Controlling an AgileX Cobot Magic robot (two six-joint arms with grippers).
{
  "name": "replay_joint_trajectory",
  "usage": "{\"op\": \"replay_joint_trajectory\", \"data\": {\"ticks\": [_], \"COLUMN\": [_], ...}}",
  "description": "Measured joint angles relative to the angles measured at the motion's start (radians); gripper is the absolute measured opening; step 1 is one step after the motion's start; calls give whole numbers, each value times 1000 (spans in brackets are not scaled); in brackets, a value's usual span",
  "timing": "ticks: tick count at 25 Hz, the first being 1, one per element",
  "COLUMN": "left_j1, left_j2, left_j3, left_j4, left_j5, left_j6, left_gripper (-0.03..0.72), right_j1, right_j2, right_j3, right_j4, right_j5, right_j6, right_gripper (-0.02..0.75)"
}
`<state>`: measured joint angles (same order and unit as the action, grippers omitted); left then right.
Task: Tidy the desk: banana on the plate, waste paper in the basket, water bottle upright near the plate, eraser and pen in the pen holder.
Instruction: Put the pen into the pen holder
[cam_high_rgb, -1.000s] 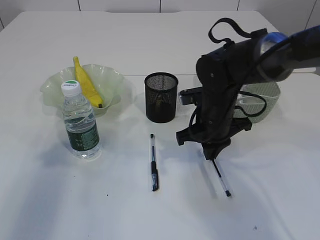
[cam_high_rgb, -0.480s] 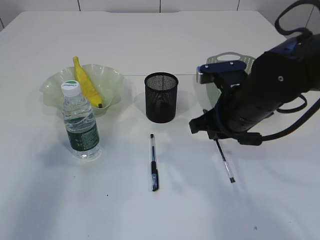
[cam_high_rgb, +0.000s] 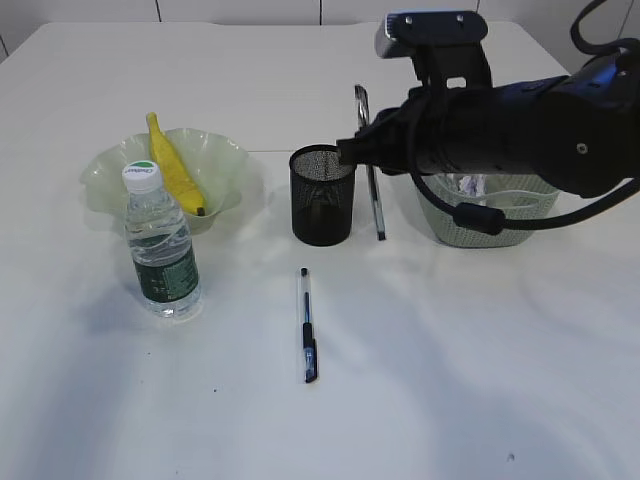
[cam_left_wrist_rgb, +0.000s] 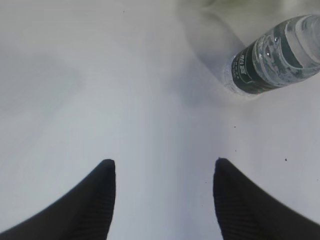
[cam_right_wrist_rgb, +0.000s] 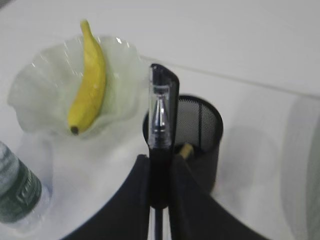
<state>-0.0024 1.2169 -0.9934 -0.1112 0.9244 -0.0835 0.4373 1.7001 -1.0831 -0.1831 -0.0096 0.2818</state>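
Observation:
My right gripper (cam_high_rgb: 371, 150) (cam_right_wrist_rgb: 160, 165) is shut on a clear pen with a black cap (cam_high_rgb: 372, 190) (cam_right_wrist_rgb: 160, 112). It holds the pen nearly upright, just right of the black mesh pen holder (cam_high_rgb: 322, 195) (cam_right_wrist_rgb: 200, 130). A small tan piece (cam_right_wrist_rgb: 186, 150) lies inside the holder; I cannot tell if it is the eraser. A second pen (cam_high_rgb: 307, 328) lies on the table in front of the holder. The banana (cam_high_rgb: 176, 166) (cam_right_wrist_rgb: 90, 85) lies on the pale green plate (cam_high_rgb: 225, 160). The water bottle (cam_high_rgb: 160, 245) (cam_left_wrist_rgb: 275, 60) stands upright in front of the plate. Waste paper (cam_high_rgb: 468, 185) sits in the basket (cam_high_rgb: 490, 215). My left gripper (cam_left_wrist_rgb: 164, 162) is open over bare table.
The right arm (cam_high_rgb: 520, 120) stretches from the right edge over the basket. The white table (cam_high_rgb: 450, 380) runs to the front and to both sides.
My right gripper has lifted the pen off the table at the right front and carried it up and left to beside the pen holder. The front of the basket is now uncovered.

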Motion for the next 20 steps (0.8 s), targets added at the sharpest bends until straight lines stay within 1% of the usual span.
{"op": "replay_joint_trajectory", "data": {"ticks": [4, 7, 12, 17, 20], "left_j1": [0, 0, 0, 0, 0], "left_j2": [0, 0, 0, 0, 0], "left_j3": [0, 0, 0, 0, 0], "left_j4": [0, 0, 2, 2, 2], "left_j5": [0, 0, 2, 2, 2], "left_j6": [0, 0, 0, 0, 0], "left_gripper": [429, 429, 429, 429, 429], "right_j1": [0, 0, -8, -65, -92], "right_j2": [22, 68, 126, 159, 182], "right_j3": [0, -9, -57, -122, -157], "right_j4": [-20, -22, -24, -25, -32], "right_j5": [-203, -287, -335, -352, -387], "right_j6": [-12, -29, -53, -59, -61], "right_gripper": [45, 45, 45, 45, 45]}}
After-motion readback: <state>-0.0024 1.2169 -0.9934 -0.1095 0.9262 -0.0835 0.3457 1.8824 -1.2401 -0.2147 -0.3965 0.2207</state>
